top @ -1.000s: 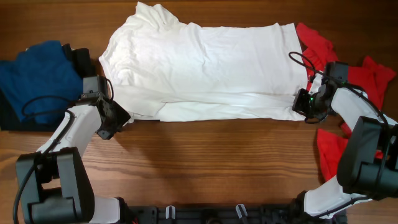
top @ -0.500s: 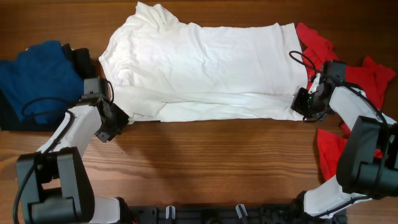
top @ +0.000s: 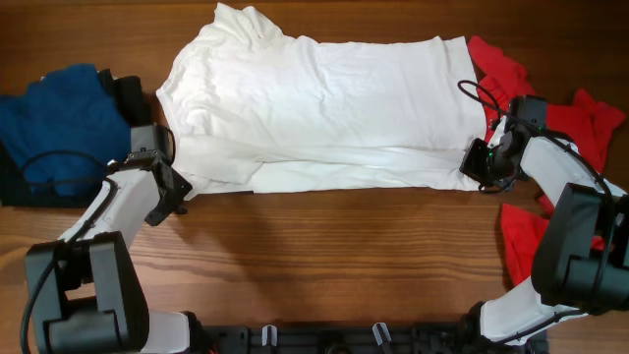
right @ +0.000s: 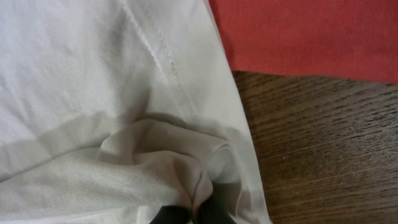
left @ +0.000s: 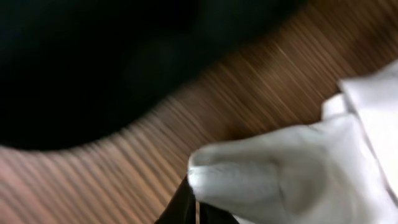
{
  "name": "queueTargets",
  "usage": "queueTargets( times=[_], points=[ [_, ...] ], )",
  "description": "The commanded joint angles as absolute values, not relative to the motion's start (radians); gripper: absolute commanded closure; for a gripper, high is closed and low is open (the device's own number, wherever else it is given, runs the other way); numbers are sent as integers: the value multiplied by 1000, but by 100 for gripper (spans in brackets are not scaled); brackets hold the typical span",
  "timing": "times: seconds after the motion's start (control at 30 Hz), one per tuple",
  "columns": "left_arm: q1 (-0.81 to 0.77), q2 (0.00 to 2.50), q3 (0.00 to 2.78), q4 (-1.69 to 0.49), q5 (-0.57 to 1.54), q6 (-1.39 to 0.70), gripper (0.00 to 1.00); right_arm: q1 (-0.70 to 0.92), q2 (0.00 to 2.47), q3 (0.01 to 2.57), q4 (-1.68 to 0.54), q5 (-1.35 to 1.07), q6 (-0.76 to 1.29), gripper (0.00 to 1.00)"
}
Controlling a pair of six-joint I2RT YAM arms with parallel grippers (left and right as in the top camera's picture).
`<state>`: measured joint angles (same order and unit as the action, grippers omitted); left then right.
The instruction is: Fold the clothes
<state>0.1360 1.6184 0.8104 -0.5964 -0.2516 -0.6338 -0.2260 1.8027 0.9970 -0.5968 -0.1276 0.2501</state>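
Two grippers pinch the white shirt (top: 324, 108) along its near edge. The left gripper (left: 195, 211) is pressed together on a bunched fold at the shirt's lower left corner. The right gripper (right: 194, 214) is clamped on a gathered bit of hem at the lower right corner. Red cloth (top: 506, 74) lies just beside the right gripper, touching the shirt's side edge. Blue cloth (top: 59, 123) sits left of the left arm. The shirt is spread across the table (top: 344, 256), lightly wrinkled, with a layer doubled along the near edge.
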Motion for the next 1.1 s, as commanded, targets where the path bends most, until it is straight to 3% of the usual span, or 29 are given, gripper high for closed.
queueTargets(
  times=[0.0, 0.3, 0.53, 0.57, 0.63, 0.7, 1.07],
  points=[
    [160, 1597, 805, -577, -347, -586, 96, -262, 1892, 943, -615, 24, 269, 96],
    [228, 1589, 805, -554, -435, -585, 96, -262, 1892, 943, -625, 46, 269, 96],
    [231, 1589, 805, -568, -34, -505, 95, -262, 1892, 943, -626, 52, 270, 96],
    [231, 1589, 805, -568, 22, -480, 84, -262, 1892, 943, -626, 52, 269, 96],
    [231, 1589, 805, -567, 60, -464, 51, -262, 1892, 943, -626, 50, 269, 96],
    [231, 1589, 805, -565, 63, -451, 42, -262, 1892, 943, -626, 48, 269, 96],
    [231, 1589, 805, -527, 55, -449, 39, -262, 1892, 943, -625, 45, 269, 96]
  ],
)
